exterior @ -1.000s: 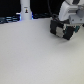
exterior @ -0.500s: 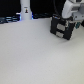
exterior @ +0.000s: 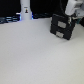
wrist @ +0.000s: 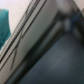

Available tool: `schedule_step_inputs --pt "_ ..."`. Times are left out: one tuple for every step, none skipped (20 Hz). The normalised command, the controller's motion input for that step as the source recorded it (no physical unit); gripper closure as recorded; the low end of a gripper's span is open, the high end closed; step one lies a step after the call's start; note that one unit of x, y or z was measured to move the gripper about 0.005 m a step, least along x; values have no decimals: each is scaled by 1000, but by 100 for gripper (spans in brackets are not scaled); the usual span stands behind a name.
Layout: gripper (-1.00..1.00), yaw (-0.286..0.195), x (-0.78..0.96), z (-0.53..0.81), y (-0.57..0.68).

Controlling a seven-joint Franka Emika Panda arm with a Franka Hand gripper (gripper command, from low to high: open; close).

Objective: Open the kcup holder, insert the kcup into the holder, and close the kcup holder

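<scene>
The black kcup holder (exterior: pixel 63 26) sat tilted near the table's (exterior: pixel 35 57) far edge with the arm right above it, so a bump could tip it; I couldn't tell if the hand was clenched, and no kcup showed.

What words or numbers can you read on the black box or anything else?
None can be read.
The black drawer box: its front shows two light grey rectangular plates, no letters.
The white bottle-like thing at the back: too blurred to tell if it has a label.
The wrist view is a blurry close-up of a dark surface, with no writing.
</scene>
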Motion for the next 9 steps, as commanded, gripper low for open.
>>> schedule_step_inputs --pt "-100 34 -514 80 597" --pt "-100 31 -478 166 587" --pt "-100 25 -388 318 515" --pt "-100 9 -91 498 337" --pt "-100 10 70 562 266" --pt "-100 10 121 644 226" --pt "-100 7 141 670 185" --pt "-100 10 135 666 184" --pt "-100 2 134 695 154"
